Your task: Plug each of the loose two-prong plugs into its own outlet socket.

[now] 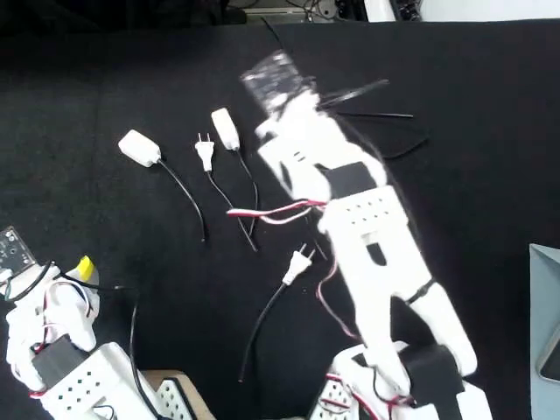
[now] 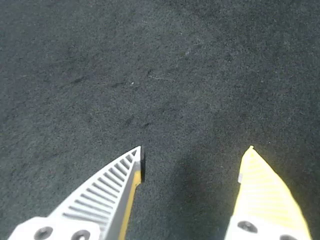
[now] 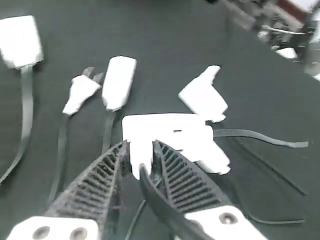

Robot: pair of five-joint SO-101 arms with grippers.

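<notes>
In the high view a white outlet socket (image 1: 139, 147) and a second one (image 1: 226, 129) lie at the back left, with a loose two-prong plug (image 1: 204, 151) between them. Another loose plug (image 1: 299, 262) lies mid-table beside the right arm (image 1: 367, 236). My right gripper (image 3: 140, 147) is shut on a white plug with a black cable; a further white piece (image 3: 202, 95) lies just past it. In the same view the plug (image 3: 80, 92) and the sockets (image 3: 118, 82) (image 3: 20, 40) lie beyond the fingers. My left gripper (image 2: 195, 150) hangs open over bare black cloth (image 2: 150, 75), near the table's front left corner (image 1: 85, 267).
Thin black cables (image 1: 188, 197) trail from the sockets and plugs across the black cloth, and two more (image 1: 376, 114) run out past the right arm. A grey-blue object (image 1: 547, 324) sits at the right edge. Red and white wires (image 1: 271, 213) hang from the right arm.
</notes>
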